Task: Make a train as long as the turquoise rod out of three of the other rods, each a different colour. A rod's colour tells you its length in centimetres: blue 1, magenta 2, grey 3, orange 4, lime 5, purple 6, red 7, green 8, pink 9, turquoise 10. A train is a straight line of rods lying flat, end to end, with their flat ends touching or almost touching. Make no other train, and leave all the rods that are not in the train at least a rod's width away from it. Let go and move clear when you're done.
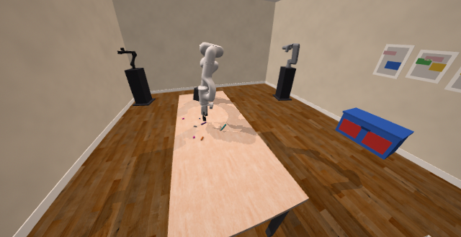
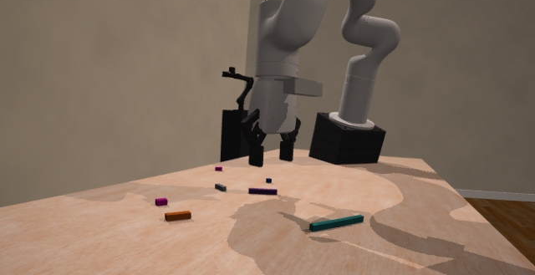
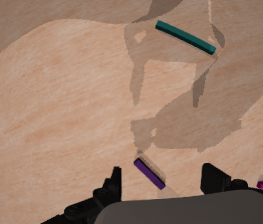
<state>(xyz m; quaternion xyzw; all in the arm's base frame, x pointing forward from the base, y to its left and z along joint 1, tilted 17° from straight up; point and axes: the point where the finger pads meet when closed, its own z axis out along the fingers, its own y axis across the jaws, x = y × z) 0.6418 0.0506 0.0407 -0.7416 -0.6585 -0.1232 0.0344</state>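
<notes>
My gripper [image 2: 271, 157] is open and empty, hanging above the table behind the purple rod [image 2: 262, 190]. In the wrist view the purple rod [image 3: 148, 172] lies flat between my two fingers. The turquoise rod [image 2: 336, 222] lies flat to the right front, apart from the others; it also shows in the wrist view [image 3: 186, 36]. A small blue rod [image 2: 268, 180], a grey rod [image 2: 220, 187], two magenta rods [image 2: 161, 201] [image 2: 218, 168] and an orange rod [image 2: 177, 216] lie scattered on the left. None of them touch.
The arm's black base block [image 2: 347, 143] stands at the table's far end. The table's right edge [image 2: 468, 208] runs well away from the turquoise rod.
</notes>
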